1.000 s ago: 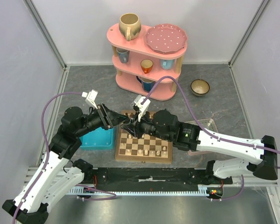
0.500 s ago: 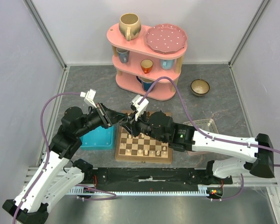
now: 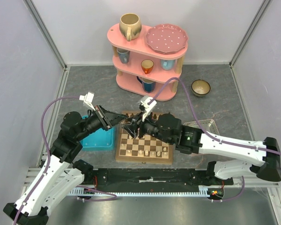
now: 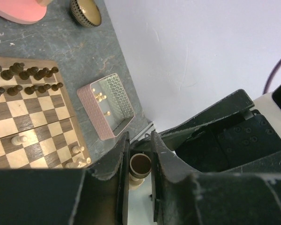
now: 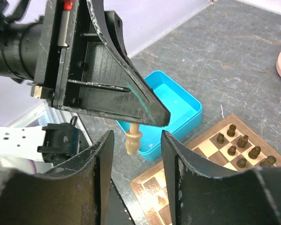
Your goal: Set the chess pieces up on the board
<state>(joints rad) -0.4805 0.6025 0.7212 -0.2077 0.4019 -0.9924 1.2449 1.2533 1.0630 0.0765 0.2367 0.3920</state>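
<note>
Left gripper (image 4: 140, 140) clamped on pale chess piece (image 4: 140, 165), which hangs just ahead between right gripper (image 5: 135, 137)'s parted fingers, long axis crosswise to their closing line

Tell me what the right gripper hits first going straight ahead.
Likely the cream chess piece held by the left gripper, centred between the open jaws of the right gripper; depth is unclear.
</note>
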